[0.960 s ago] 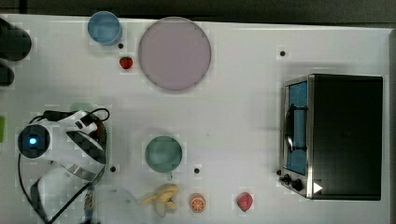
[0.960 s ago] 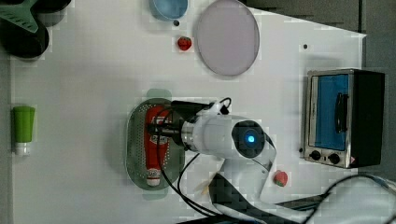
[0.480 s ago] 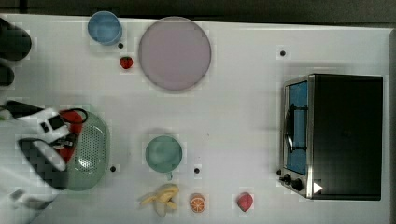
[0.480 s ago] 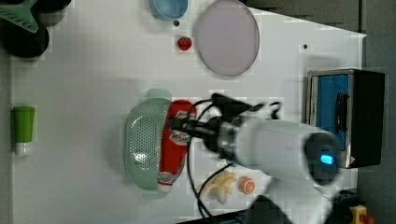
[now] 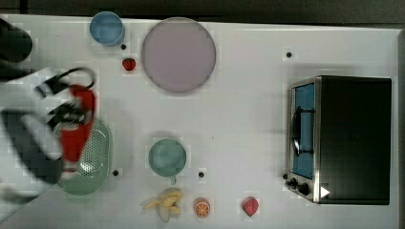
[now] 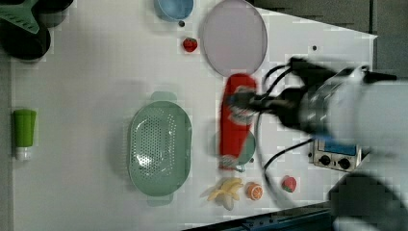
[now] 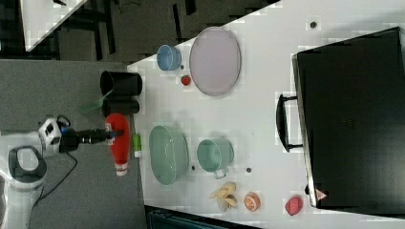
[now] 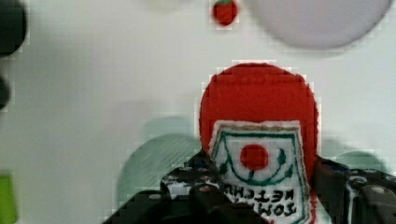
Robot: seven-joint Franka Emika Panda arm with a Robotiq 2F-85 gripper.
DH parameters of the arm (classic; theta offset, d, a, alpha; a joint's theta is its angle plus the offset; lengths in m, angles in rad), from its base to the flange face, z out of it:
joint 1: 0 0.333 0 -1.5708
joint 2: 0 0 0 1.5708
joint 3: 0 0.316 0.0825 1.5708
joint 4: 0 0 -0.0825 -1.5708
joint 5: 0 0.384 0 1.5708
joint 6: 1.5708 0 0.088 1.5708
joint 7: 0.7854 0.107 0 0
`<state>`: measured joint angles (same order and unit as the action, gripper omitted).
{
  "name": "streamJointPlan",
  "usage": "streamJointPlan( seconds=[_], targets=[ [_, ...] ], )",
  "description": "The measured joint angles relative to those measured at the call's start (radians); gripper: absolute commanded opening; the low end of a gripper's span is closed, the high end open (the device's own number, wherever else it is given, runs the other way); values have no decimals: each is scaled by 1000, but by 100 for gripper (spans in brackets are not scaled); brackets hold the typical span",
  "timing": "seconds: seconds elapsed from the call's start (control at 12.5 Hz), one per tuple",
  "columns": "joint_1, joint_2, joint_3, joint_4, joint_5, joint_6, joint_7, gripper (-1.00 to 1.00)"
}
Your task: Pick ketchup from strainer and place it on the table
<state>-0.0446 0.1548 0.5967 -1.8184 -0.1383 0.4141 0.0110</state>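
In the top view I see my gripper (image 5: 71,112) clamped across the middle of the ketchup (image 5: 79,129), which hangs lengthwise above the strainer (image 5: 90,160), overlapping its 9 o'clock rim, base toward 12 o'clock and cap toward 6. The left view shows the strainer (image 6: 159,144) empty and the ketchup (image 6: 236,120) well clear of it at its 3 o'clock, my gripper (image 6: 243,101) squeezing the label, with the teal cup (image 6: 248,144) partly hidden behind the bottle. In the right view the ketchup (image 7: 118,140) is lifted high, appearing off the counter (image 7: 267,95) edge at the strainer's (image 7: 168,153) 9 o'clock. The wrist view has the jaws partly closed on either side of the label of the ketchup (image 8: 259,135), the strawberry and the edge of the plate beyond. I judge the pick done and the carry under way; next I need an open patch clear of the cup, strawberry (image 5: 128,64) and plate (image 5: 178,55), then lower gently before letting go.
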Motion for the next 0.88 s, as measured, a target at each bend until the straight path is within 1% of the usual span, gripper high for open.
streamJointPlan(
  seconds=[0.24,0.4,0.56,0.72,0.8,0.88],
  targets=[
    [-63,9,-162,8,4,-12,-153,19],
    [-121,37,-272,8,12,-3,-272,19],
    [-164,66,-386,-4,10,-3,-339,19],
    [-215,74,-454,-49,11,3,-378,19],
    [-232,73,-478,-77,11,14,-397,19],
    [-238,74,-502,-105,11,43,-402,19]
  ],
)
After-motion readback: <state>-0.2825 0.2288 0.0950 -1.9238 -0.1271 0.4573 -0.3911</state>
